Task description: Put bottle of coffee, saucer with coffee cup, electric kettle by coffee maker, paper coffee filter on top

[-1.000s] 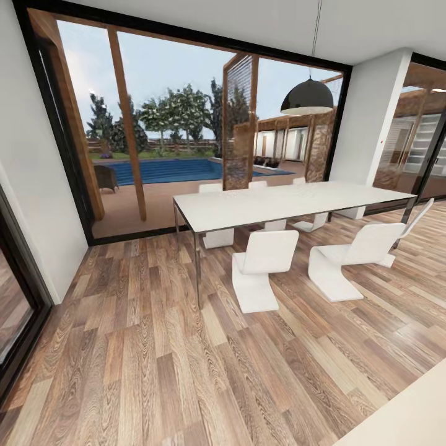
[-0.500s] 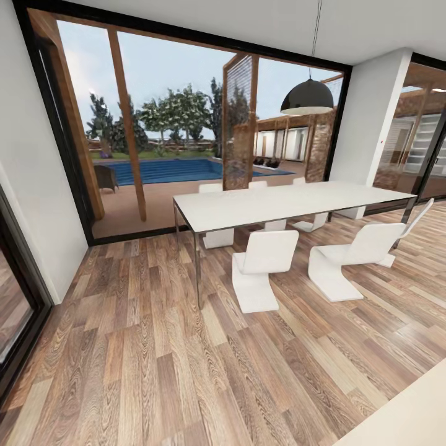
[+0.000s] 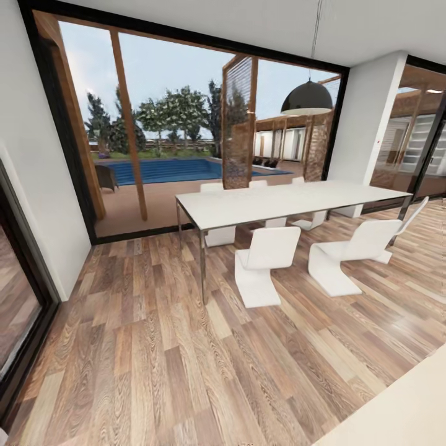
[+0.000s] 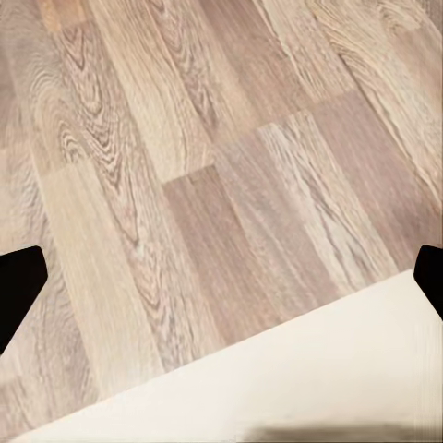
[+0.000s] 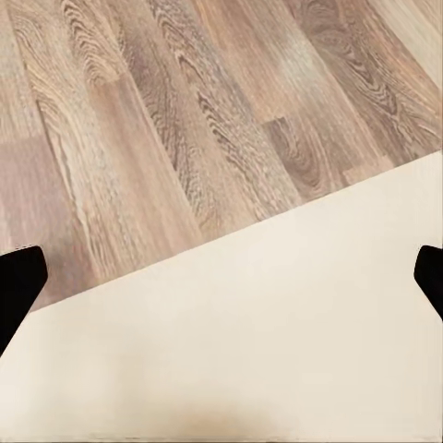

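Wood-plank floor [image 3: 155, 347] fills the dining room, running to a glass wall [image 3: 167, 124] with a pool [image 3: 167, 168] outside. Long white table [image 3: 279, 201] stands with white chairs [image 3: 266, 263] around it, black pendant lamp [image 3: 306, 99] above. Pale cream surface [image 3: 402, 409] cuts in at the near corner — none of the coffee things in sight. Left gripper [image 4: 221, 281] and right gripper [image 5: 221, 281] hang over floor and cream edge, jaws wide apart, empty.
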Robot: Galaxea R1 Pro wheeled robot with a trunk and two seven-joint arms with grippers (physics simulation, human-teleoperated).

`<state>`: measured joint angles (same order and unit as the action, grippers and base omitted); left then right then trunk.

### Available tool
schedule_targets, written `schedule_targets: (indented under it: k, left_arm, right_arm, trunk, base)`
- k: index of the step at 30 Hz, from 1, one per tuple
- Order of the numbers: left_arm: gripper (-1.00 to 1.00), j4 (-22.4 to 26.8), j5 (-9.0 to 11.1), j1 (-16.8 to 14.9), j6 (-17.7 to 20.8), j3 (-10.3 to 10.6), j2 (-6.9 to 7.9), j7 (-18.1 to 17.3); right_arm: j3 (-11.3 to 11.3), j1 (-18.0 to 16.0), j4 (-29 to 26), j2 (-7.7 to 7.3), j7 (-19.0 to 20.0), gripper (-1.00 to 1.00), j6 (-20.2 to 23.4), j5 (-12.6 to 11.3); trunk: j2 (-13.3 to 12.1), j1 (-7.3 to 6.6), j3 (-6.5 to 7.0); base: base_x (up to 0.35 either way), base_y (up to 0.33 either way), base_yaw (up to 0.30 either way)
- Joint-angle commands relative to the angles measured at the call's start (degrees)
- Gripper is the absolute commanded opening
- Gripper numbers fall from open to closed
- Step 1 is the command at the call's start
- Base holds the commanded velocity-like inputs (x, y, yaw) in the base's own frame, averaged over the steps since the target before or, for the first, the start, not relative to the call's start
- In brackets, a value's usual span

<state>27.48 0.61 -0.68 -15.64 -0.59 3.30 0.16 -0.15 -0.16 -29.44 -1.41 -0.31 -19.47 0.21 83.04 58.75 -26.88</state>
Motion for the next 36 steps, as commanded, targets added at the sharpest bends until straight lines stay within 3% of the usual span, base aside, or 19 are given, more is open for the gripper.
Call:
schedule_targets:
  k: [1, 15, 21, 36]
  left_arm:
    - [1.00, -0.04, 0.05, -0.02, -0.18, 0.00, -0.01, 0.02]
    - [1.00, -1.72, 0.02, -0.02, -0.27, 0.15, 0.13, -0.07]
    - [1.00, -1.73, -0.28, -0.02, -0.27, 0.15, 0.13, -0.07]
    - [1.00, -1.73, -0.47, -0.02, -0.27, 0.23, 0.13, -0.07]
  right_arm:
    - [-0.02, -0.02, -0.01, 0.00, -0.03, 1.00, -0.13, 0.01]
    - [-0.03, -0.02, 0.17, 0.00, -0.03, 1.00, -0.13, -0.04]
    - [-1.96, -0.02, 0.17, 0.00, -0.03, 1.00, -0.13, -0.04]
    - [-2.05, -0.02, 0.17, 0.00, 0.02, 1.00, -0.13, -0.04]
  trunk:
    - [0.03, -0.02, -0.05]
    - [0.03, -0.02, -0.05]
    - [0.03, -0.02, -0.05]
    - [0.03, -0.02, -0.05]
  base:
    - [-0.232, 0.221, -0.194]
    - [-0.234, 0.227, -0.263]
    - [-0.234, 0.231, -0.267]
    - [-0.234, 0.231, -0.267]
